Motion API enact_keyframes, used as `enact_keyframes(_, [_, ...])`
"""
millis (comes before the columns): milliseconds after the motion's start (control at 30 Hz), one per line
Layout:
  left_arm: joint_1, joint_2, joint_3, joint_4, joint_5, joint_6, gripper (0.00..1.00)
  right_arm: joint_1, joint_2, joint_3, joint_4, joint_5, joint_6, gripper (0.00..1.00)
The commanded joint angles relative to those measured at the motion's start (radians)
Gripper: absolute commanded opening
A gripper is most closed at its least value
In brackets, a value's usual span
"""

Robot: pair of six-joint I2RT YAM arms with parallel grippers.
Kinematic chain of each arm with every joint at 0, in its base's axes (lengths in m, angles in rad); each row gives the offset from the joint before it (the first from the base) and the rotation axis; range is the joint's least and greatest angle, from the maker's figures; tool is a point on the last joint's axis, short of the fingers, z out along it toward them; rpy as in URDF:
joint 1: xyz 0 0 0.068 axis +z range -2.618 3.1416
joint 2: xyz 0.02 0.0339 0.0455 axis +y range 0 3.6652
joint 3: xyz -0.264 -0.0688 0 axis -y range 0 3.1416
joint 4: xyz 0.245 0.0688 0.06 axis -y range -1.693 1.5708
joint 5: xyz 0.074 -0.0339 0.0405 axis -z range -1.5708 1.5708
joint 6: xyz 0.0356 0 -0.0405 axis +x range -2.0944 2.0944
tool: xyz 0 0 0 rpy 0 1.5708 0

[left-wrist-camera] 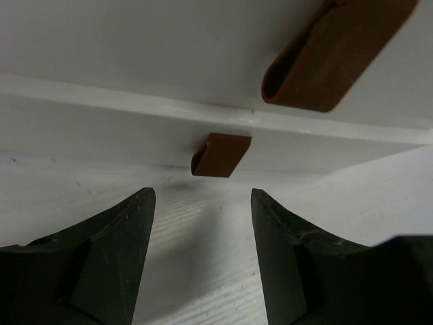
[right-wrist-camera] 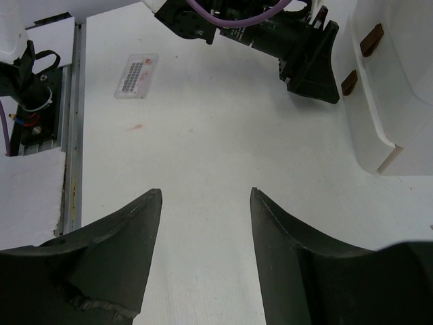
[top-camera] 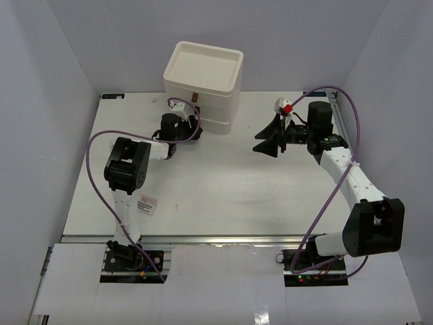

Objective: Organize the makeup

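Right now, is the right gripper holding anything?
No, the right gripper is open, with nothing in the gap.

Arms (top-camera: 352, 179): black joints, white links; purple cables (top-camera: 329, 87); claw fingers (left-wrist-camera: 111, 264) dark, wedge-shaped, matte.

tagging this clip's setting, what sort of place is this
Probably a robot lab test cell: two black robot arms bolted to a white table, plain pale panels walling it in.

We see the left gripper (top-camera: 191, 119) at the front of the drawer chest (top-camera: 203, 74), the right gripper (top-camera: 263, 143) over the table (top-camera: 230, 193), and a flat packet (top-camera: 147, 204) beside the left arm (top-camera: 127, 169).
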Motion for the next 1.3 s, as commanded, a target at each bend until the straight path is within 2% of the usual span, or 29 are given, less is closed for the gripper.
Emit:
enact_keyframes(0, [-0.001,0.013,0.069,0.050,-0.038,0.009,0.66,-0.007,-0.008,-0.001,0.038,-0.028,0.003,0.62])
enact_keyframes(267, [-0.001,0.035,0.111,0.069,-0.032,-0.011,0.46,-0.011,0.004,-0.004,0.038,-0.030,-0.002,0.62])
enact_keyframes(433, [-0.001,0.034,0.098,0.079,-0.018,-0.038,0.27,-0.012,0.012,-0.007,0.038,-0.031,-0.003,0.62])
enact_keyframes(533, [-0.001,0.005,0.051,0.101,-0.009,-0.042,0.18,-0.011,0.014,-0.007,0.038,-0.030,-0.003,0.62])
enact_keyframes(800, [0.000,-0.119,-0.121,0.170,0.002,-0.030,0.03,-0.012,0.025,-0.010,0.038,-0.030,0.000,0.62])
enact_keyframes(967, [0.000,-0.222,-0.244,0.194,-0.017,-0.055,0.01,-0.014,0.020,-0.013,0.038,-0.025,0.001,0.62])
enact_keyframes(1167, [0.000,-0.424,-0.505,0.217,-0.099,-0.168,0.04,-0.014,0.019,-0.015,0.038,-0.028,0.000,0.62])
enact_keyframes(1233, [0.000,-0.454,-0.557,0.215,-0.102,-0.193,0.09,-0.014,0.022,-0.016,0.038,-0.030,0.001,0.62])
enact_keyframes(1267, [0.000,-0.462,-0.568,0.203,-0.098,-0.202,0.20,-0.014,0.024,-0.016,0.038,-0.030,0.002,0.62])
